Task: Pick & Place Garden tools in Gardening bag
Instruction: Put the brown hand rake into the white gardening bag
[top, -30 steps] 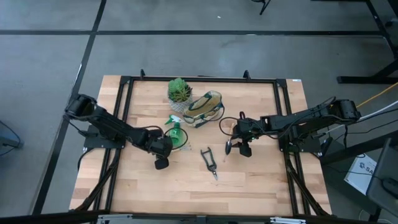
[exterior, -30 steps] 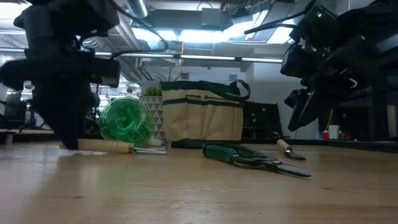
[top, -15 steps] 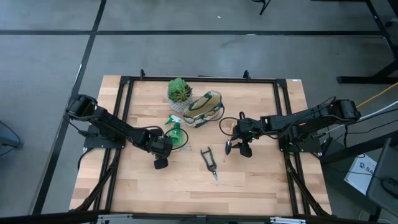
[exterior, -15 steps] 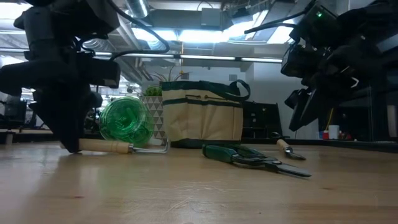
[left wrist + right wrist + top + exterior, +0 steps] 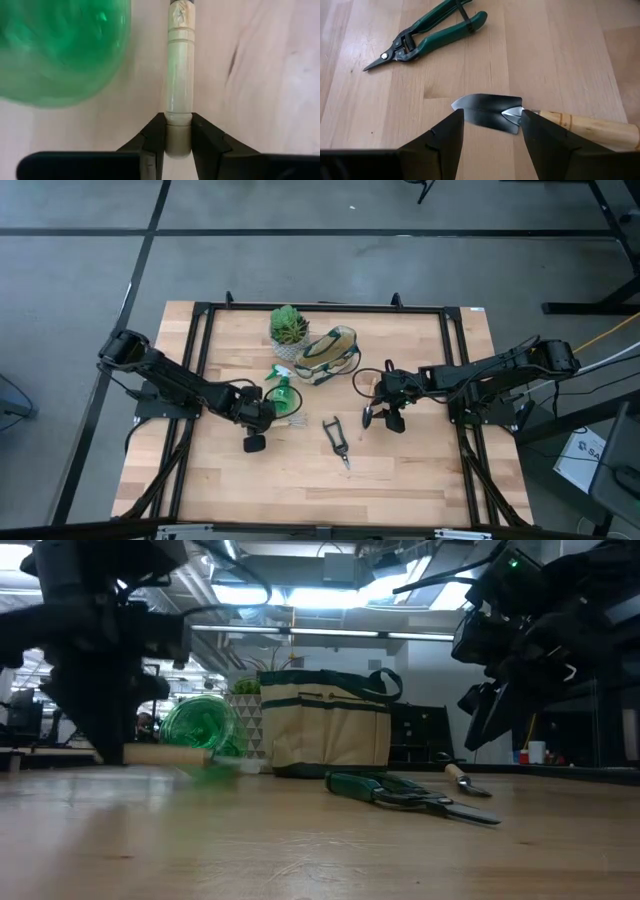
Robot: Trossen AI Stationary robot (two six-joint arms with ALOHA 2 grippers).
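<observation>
Left gripper: pinching the end of the hand rake's wooden handle, left of centre in the high view, just beside the spray bottle.
Right gripper: fingers spread, hovering over the trowel right of centre.
Shears: flat on the table, lower middle.
Gardening bag: upright, upper middle, beside the potted plant.
Step in hand: we judge the rake is being lifted.
Doing it well: we grip only the handle's tip, so we should lift slowly, keep the 2 fingers square, clear the bottle, then swing toward the bag's mouth.
</observation>
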